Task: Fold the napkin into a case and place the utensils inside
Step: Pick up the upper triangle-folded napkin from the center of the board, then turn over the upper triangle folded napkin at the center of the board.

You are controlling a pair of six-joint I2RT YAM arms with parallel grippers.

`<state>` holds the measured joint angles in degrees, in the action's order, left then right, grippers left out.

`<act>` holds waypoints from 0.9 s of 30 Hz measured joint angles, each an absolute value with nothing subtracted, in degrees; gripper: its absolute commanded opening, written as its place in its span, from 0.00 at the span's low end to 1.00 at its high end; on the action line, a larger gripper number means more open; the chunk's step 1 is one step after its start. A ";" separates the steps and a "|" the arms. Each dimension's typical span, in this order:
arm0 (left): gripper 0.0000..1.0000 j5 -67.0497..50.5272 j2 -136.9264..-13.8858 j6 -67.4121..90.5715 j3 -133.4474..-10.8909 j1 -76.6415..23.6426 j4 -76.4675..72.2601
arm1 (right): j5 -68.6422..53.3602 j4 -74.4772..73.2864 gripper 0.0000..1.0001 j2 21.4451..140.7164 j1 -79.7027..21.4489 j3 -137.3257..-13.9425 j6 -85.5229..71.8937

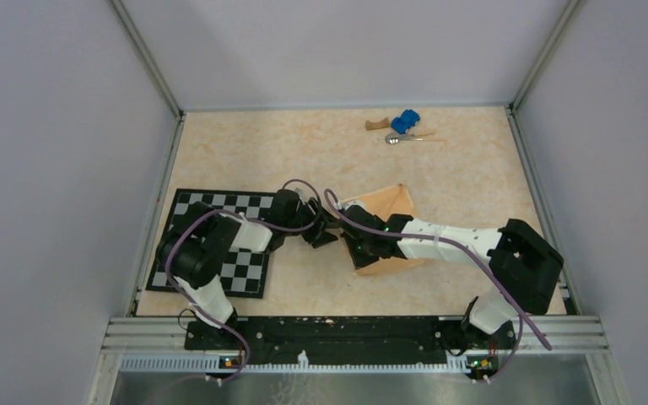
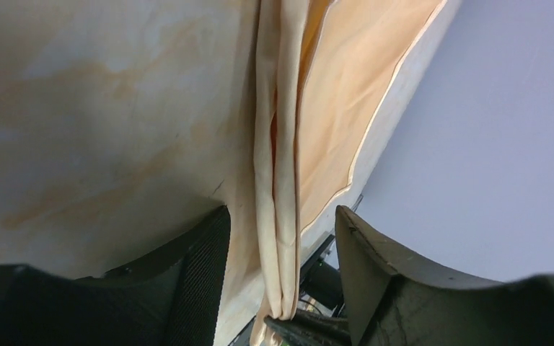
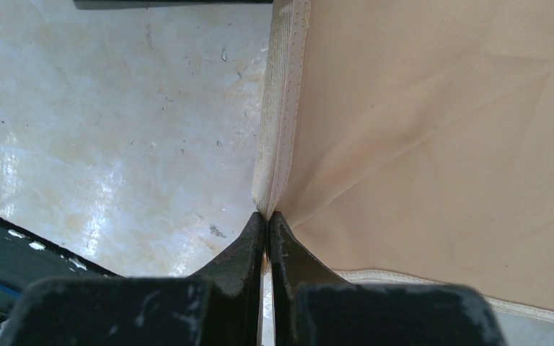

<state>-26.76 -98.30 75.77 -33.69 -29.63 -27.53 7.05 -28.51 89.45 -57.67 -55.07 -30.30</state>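
This is looking like a robot lab cell: plain grey panels [image 1: 51,169] are boxing in the marble-look worktop [image 1: 456,186], and the left arm [image 1: 211,253] and right arm [image 1: 447,240] are sitting bolted to a metal rail [image 1: 346,321] along the frame's bottom edge.

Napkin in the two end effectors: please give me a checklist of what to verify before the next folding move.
1. Right end effector shut on the napkin hem: ok.
2. Left end effector gripping the hanging fold: not ok, its jaws stand apart on either side of it.
3. Napkin folded into a long narrow strip: not ok, not yet done.
4. Utensils away from the napkin, at the far edge beside the blue toy car: ok.
5. Napkin edges aligned: cannot tell, mostly hidden.
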 measured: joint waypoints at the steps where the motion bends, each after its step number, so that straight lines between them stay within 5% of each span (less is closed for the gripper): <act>1: 0.56 -26.26 -99.22 75.92 -34.33 -29.74 -28.34 | 6.79 -28.23 0.00 89.17 -57.56 -54.74 -30.11; 11: 0.00 -23.55 -103.53 73.12 -38.33 -29.85 -27.51 | 5.28 -26.50 0.00 88.03 -57.19 -53.58 -29.50; 21: 0.00 -18.06 -77.58 65.34 -40.29 -23.97 3.22 | 1.50 -22.11 0.00 88.86 -62.72 -59.42 -30.17; 27: 0.00 -5.61 -59.27 59.46 -55.53 -23.90 31.77 | -9.04 -5.74 0.00 90.00 -65.47 -65.19 -35.64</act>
